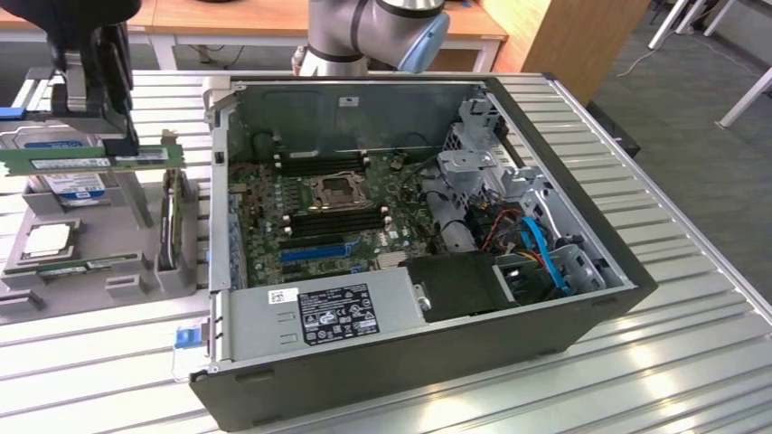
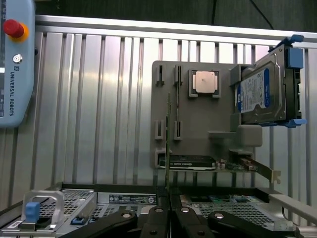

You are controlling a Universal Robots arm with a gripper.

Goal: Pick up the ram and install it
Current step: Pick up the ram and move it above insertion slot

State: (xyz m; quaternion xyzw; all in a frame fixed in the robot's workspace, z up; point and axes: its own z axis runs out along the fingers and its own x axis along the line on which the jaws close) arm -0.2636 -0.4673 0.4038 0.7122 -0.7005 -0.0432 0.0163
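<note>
My gripper (image 1: 111,145) hangs over the grey parts holder (image 1: 133,287) at the exterior view's left, outside the open computer case (image 1: 579,312). It is shut on the ram (image 1: 61,163), a long green stick held level above the holder. In the wrist view the ram (image 2: 168,144) shows edge-on as a thin line rising from between my black fingers (image 2: 157,220). The motherboard's black memory slots (image 1: 320,164) lie inside the case, to the exterior view's right of the gripper.
The holder carries a silver processor chip (image 2: 205,82), a hard drive (image 2: 262,94), a dark card with a metal bracket (image 2: 190,162) and another green stick (image 1: 85,266). A power supply (image 1: 325,312) and cables (image 1: 543,249) crowd the case. A teach pendant (image 2: 15,64) lies on the slatted table.
</note>
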